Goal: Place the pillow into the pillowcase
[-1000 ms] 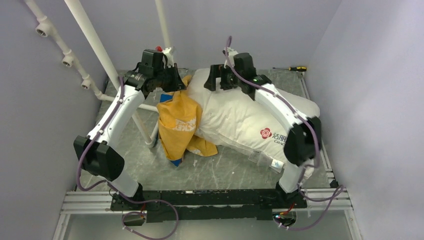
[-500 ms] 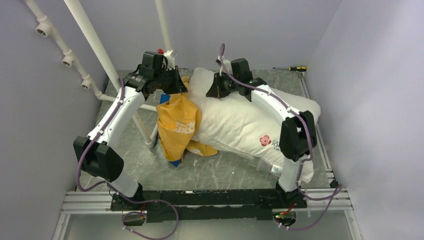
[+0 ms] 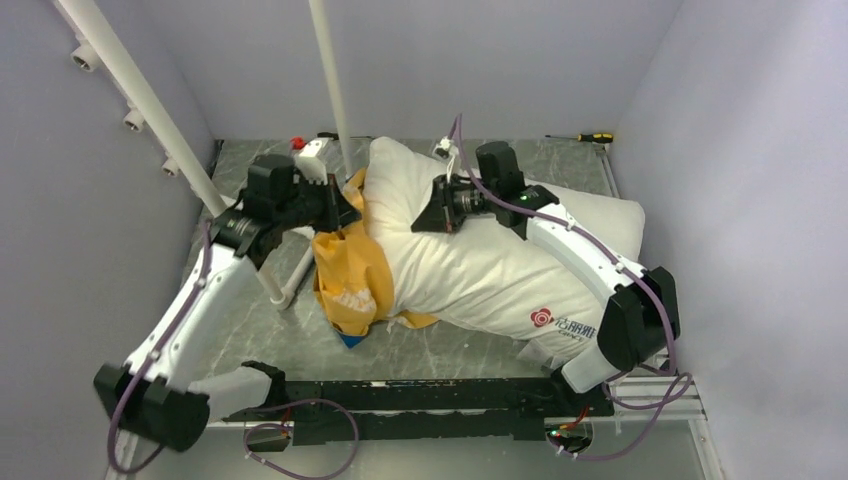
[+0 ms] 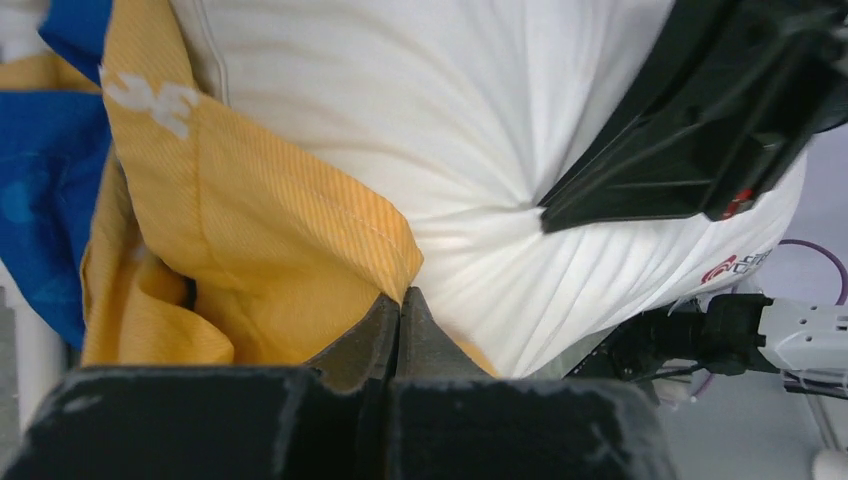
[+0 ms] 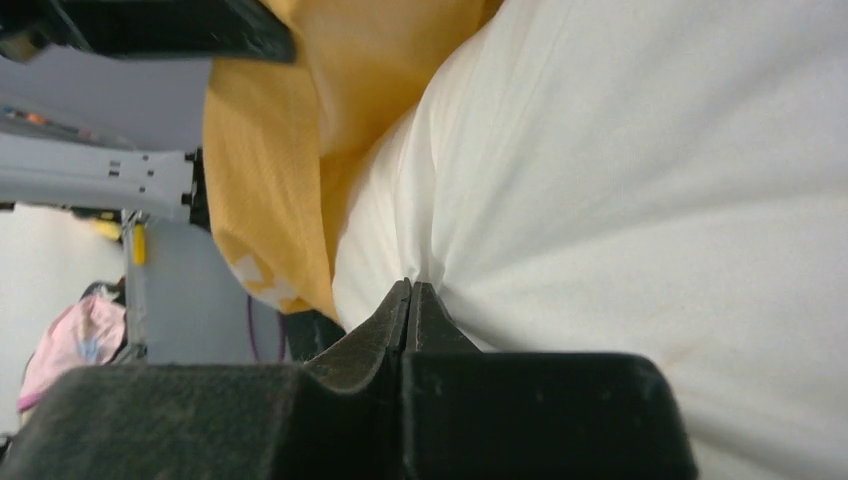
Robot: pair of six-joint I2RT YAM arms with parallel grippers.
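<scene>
The pillow (image 3: 480,270) is large, plump and white, with a piped seam and a small red logo (image 3: 541,318) near its near-right edge. It lies slantwise across the table (image 3: 450,345), from the far middle down toward the right arm's base. Deep creases fan out from the spot on its upper face where the right gripper (image 3: 425,215) has its fingers pinched tight on a fold of the white cloth. The pillowcase (image 3: 350,275) is thin and crumpled, yellow-orange with white lettering outward and a little blue showing at its lowest corner. It hangs against the pillow's left flank, bunched between the pillow and the left arm. The left gripper (image 3: 345,205) has its fingers closed flat on the stitched yellow hem, which overlaps the white cloth in the left wrist view. Whether any of the pillow sits inside the case cannot be told. The table is grey with pale marbled streaks and has aluminium rails (image 3: 400,410) along its near edge. White pipes (image 3: 330,70) rise at the left and far side. A screwdriver (image 3: 590,137) with a yellow-and-black handle lies at the far right corner. Pale lavender walls (image 3: 740,200) close the space in.
</scene>
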